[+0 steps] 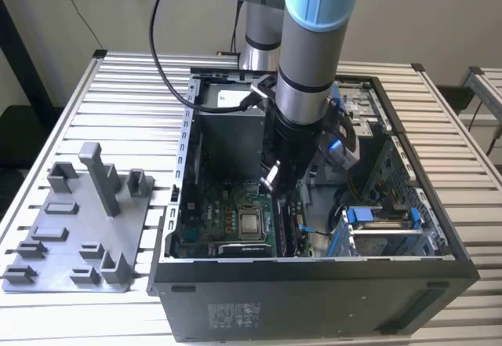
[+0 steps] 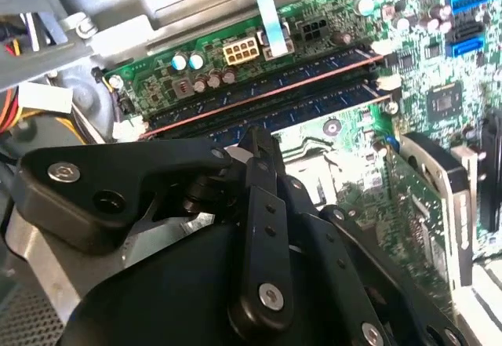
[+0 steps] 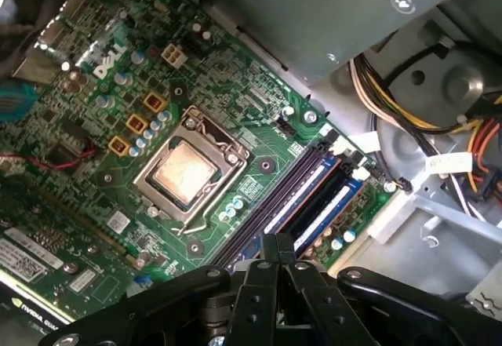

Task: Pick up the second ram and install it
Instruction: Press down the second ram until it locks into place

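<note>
In the exterior view, the robot arm (image 1: pixel 310 56) reaches down into an open computer case (image 1: pixel 314 283) lying on its side on a slatted table (image 1: pixel 118 95), its gripper (image 1: pixel 274 180) low over the green motherboard (image 1: pixel 227 220) near the processor socket (image 1: pixel 251 224). A grey plastic holder tray (image 1: pixel 70 236) sits on the table toward the exterior view's left, well apart from the case, with its upright posts standing bare. In the second wrist view, the gripper's (image 2: pixel 255 138) black fingers (image 2: pixel 259 158) are drawn together into a single narrow tip with no gap between them, poised just over the memory slots (image 2: pixel 259 99); the second ram (image 2: pixel 314 104), a dark board with blue-black chips, lies lengthwise in the slot beside another seated stick (image 2: pixel 274 75), directly beyond the fingertip. Whether the tip presses on the stick's edge or stands just clear of it cannot be told. In the first wrist view, the gripper (image 3: pixel 277 244) again shows its fingers closed together, pointing at the near end of the row of slots (image 3: pixel 298 197), where the second ram (image 3: pixel 325 213) shows as a blue strip between white end latches (image 3: pixel 359 173), with the bare processor (image 3: pixel 182 173) beside the slots.
</note>
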`<state>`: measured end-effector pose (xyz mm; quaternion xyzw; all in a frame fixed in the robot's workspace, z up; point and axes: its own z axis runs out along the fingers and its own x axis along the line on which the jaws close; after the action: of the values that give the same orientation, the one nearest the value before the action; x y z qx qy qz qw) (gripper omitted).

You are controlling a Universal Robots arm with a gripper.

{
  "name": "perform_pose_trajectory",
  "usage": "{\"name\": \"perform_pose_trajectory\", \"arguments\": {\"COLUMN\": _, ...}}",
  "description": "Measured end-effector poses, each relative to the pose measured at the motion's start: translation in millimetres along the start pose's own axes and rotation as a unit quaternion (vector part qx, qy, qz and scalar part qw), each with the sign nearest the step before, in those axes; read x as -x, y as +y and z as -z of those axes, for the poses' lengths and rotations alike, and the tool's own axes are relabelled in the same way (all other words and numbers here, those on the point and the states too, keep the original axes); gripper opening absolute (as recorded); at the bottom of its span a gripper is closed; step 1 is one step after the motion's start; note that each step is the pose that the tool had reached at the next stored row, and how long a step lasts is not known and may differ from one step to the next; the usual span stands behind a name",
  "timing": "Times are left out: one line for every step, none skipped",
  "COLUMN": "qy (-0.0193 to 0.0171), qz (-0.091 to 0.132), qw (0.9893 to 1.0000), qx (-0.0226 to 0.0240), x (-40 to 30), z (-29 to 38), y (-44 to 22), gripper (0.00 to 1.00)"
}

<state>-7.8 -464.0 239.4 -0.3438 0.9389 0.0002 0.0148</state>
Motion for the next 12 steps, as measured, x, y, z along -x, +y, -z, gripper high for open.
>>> {"name": "perform_pose_trajectory", "arguments": {"qy": -0.0003, "qz": 0.009, "qw": 1.0, "qx": 0.0001, "x": 0.0, "z": 0.0, "y": 0.0, "gripper": 0.11}}
{"name": "perform_pose_trajectory", "arguments": {"qy": -0.0005, "qz": 0.018, "qw": 0.9998, "qx": 0.0002, "x": 0.0, "z": 0.0, "y": 0.0, "gripper": 0.11}}
{"name": "perform_pose_trajectory", "arguments": {"qy": -0.0006, "qz": 0.027, "qw": 0.9996, "qx": 0.0004, "x": 0.0, "z": 0.0, "y": 0.0, "gripper": 0.11}}
{"name": "perform_pose_trajectory", "arguments": {"qy": -0.001, "qz": 0.036, "qw": 0.9994, "qx": 0.0004, "x": 0.0, "z": 0.0, "y": 0.0, "gripper": 0.11}}
{"name": "perform_pose_trajectory", "arguments": {"qy": -0.0017, "qz": 0.045, "qw": 0.999, "qx": 0.0001, "x": 0.0, "z": 0.0, "y": 0.0, "gripper": 0.11}}
{"name": "perform_pose_trajectory", "arguments": {"qy": -0.0025, "qz": 0.053, "qw": 0.9986, "qx": -0.0002, "x": 0.0, "z": 0.0, "y": 0.0, "gripper": 0.11}}
{"name": "perform_pose_trajectory", "arguments": {"qy": -0.0031, "qz": 0.063, "qw": 0.998, "qx": -0.0004, "x": 0.0, "z": 0.0, "y": 0.0, "gripper": 0.11}}
{"name": "perform_pose_trajectory", "arguments": {"qy": -0.0037, "qz": 0.072, "qw": 0.9974, "qx": -0.0006, "x": 0.0, "z": 0.0, "y": 0.0, "gripper": 0.11}}
{"name": "perform_pose_trajectory", "arguments": {"qy": -0.0043, "qz": 0.081, "qw": 0.9967, "qx": -0.0008, "x": 0.0, "z": 0.0, "y": 0.0, "gripper": 0.11}}
{"name": "perform_pose_trajectory", "arguments": {"qy": -0.0047, "qz": 0.09, "qw": 0.9959, "qx": -0.0008, "x": 0.0, "z": 0.0, "y": 0.0, "gripper": 0.11}}
{"name": "perform_pose_trajectory", "arguments": {"qy": -0.0048, "qz": 0.099, "qw": 0.9951, "qx": -0.0005, "x": 0.0, "z": 0.0, "y": 0.0, "gripper": 0.11}}
{"name": "perform_pose_trajectory", "arguments": {"qy": -0.0049, "qz": 0.108, "qw": 0.9942, "qx": -0.0003, "x": -0.1, "z": 0.1, "y": 0.1, "gripper": 0.11}}
